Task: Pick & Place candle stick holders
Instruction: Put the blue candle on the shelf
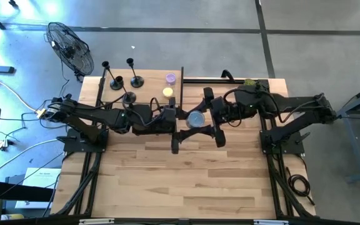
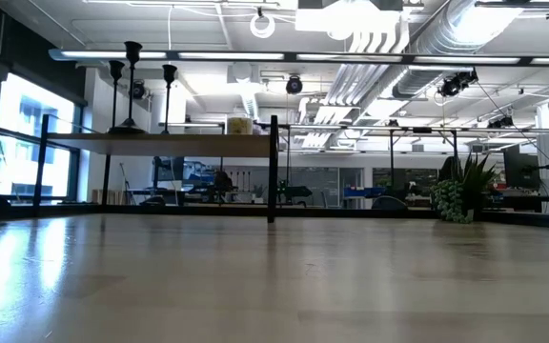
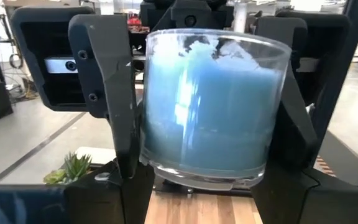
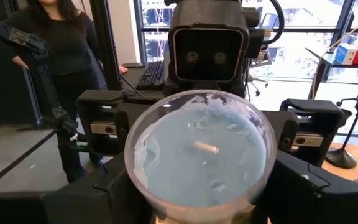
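We see both arms meeting at the table's middle around a blue candle jar. The right gripper spreads wide, its fingers pressed on either side of the glass, gripping it. The left gripper also has the jar between its fingers, which are partly open. The three candle stick holders stand upright on a raised shelf at the far left of the table, near a purple candle and a yellow candle. A person stands beyond the table.
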Tool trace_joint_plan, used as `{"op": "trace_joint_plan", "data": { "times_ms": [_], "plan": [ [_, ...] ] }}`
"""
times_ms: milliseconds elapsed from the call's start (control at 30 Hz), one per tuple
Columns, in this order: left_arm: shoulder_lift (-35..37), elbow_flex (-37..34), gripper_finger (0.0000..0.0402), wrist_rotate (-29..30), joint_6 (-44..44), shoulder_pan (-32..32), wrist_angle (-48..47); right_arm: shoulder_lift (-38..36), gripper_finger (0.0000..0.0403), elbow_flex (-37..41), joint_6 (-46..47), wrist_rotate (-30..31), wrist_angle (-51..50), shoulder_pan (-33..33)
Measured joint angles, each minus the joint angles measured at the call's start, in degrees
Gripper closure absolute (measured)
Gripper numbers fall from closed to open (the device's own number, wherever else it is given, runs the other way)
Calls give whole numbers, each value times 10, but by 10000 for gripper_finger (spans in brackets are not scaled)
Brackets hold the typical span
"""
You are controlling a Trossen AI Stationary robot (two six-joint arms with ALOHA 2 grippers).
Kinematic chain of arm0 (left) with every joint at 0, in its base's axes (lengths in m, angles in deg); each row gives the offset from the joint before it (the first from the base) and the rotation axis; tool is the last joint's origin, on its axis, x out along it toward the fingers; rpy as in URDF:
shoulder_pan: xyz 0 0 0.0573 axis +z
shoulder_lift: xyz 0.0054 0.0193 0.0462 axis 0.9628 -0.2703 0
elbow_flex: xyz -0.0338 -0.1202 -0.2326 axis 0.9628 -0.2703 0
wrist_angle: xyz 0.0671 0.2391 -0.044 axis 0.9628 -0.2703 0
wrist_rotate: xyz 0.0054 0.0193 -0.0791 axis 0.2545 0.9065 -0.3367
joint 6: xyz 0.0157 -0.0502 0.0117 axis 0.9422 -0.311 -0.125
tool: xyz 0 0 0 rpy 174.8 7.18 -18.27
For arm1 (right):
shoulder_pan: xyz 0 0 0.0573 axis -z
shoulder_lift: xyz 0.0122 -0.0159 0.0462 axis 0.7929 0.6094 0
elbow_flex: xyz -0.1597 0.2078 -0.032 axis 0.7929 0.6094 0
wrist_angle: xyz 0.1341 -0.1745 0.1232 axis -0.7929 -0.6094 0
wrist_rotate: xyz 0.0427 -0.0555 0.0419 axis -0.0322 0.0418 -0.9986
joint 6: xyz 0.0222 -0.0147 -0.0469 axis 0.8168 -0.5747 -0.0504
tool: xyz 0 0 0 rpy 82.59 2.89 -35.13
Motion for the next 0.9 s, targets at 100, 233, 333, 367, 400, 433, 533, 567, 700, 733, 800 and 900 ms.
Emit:
{"op": "trace_joint_plan", "data": {
  "times_ms": [100,233,333,367,400,433,533,567,700,733,800,900],
  "plan": [
    [0,0,181,12,0,0,0,0,147,0,0,1,0,0],
    [0,0,181,12,0,0,0,0,148,0,0,-2,-1,0],
    [0,0,181,12,0,0,1,0,147,0,0,-2,-2,0],
    [0,0,181,12,0,0,1,0,148,0,-1,-2,-2,0],
    [0,0,181,12,0,0,1,0,148,0,-1,-3,-3,0],
    [0,0,181,13,0,0,1,0,148,0,-1,-3,-3,0],
    [0,0,181,27,2,0,2,0,148,0,-2,-7,-7,0],
    [0,0,181,30,2,0,2,0,148,0,-2,-8,-7,0],
    [-1,0,181,47,10,0,9,0,148,0,-2,-7,-8,1],
    [-1,0,181,49,20,0,8,0,148,0,-2,-7,-9,1],
    [-1,0,181,52,33,0,8,0,148,-1,-3,-7,-11,1],
    [-1,0,181,53,34,-1,8,0,148,-1,-4,-8,-14,1]
  ]
}}
